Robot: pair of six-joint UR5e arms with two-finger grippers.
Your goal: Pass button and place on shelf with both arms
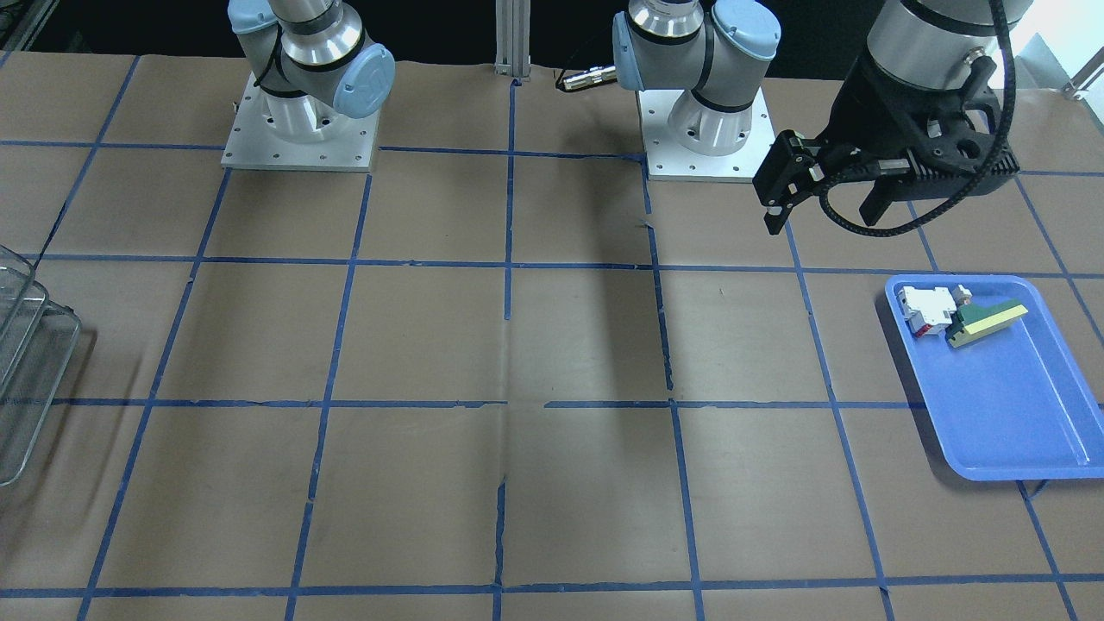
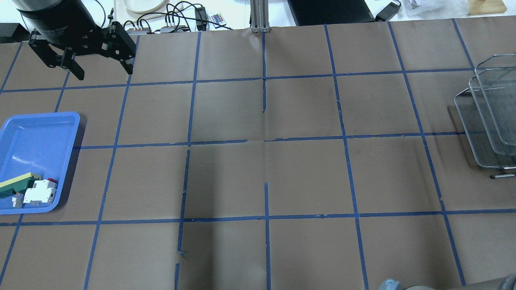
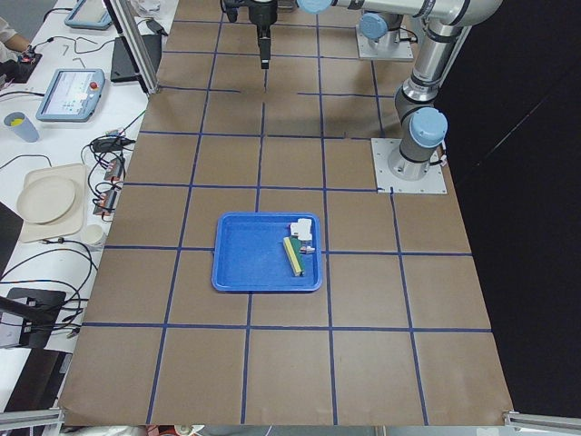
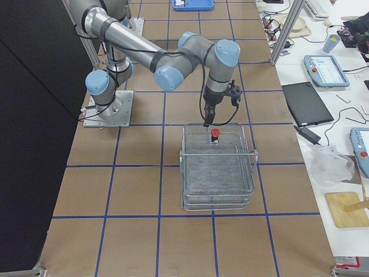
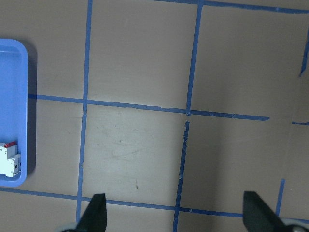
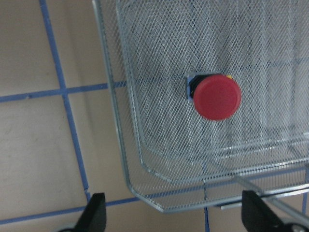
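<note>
Red-capped black push button point(image 6: 217, 96) sits in silvery wire-mesh shelf point(image 6: 145, 72) top tier; right hand point(image 6: 176, 215) above it released, left hand point(image 5: 175, 212) released too. Placement looks done; retreat remains.

- A robotics lab, not a home or a shop.
- Two jointed arms point(image 4: 173, 63) are bolted by metal plates point(image 1: 299, 151) to a table point(image 2: 306, 173) papered brown and gridded in blue tape point(image 2: 345, 137).
- Side benches carry teach pendants point(image 3: 71, 94) and cables point(image 2: 182, 15).
</note>
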